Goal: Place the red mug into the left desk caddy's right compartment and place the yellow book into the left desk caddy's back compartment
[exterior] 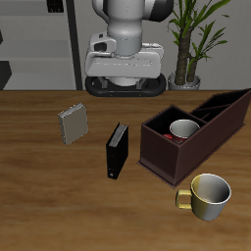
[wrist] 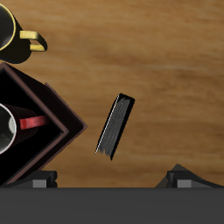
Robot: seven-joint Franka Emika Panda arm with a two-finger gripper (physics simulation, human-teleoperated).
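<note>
Red mug (exterior: 181, 129) already sitting inside left desk caddy (exterior: 162, 157); yellow book (exterior: 73, 125) upright on worktop (exterior: 59, 206), beyond black book (exterior: 117, 151), well apart from caddy; end effector (wrist: 112, 179) above black book, empty, jaws apparently spread; next reach toward yellow book.

The exterior camera looked down from high in front, taking in the whole table (exterior: 39, 221). The wrist camera faced straight down, closer. Both caught the black book (exterior: 117, 151) beside the left desk caddy (exterior: 172, 157).
</note>
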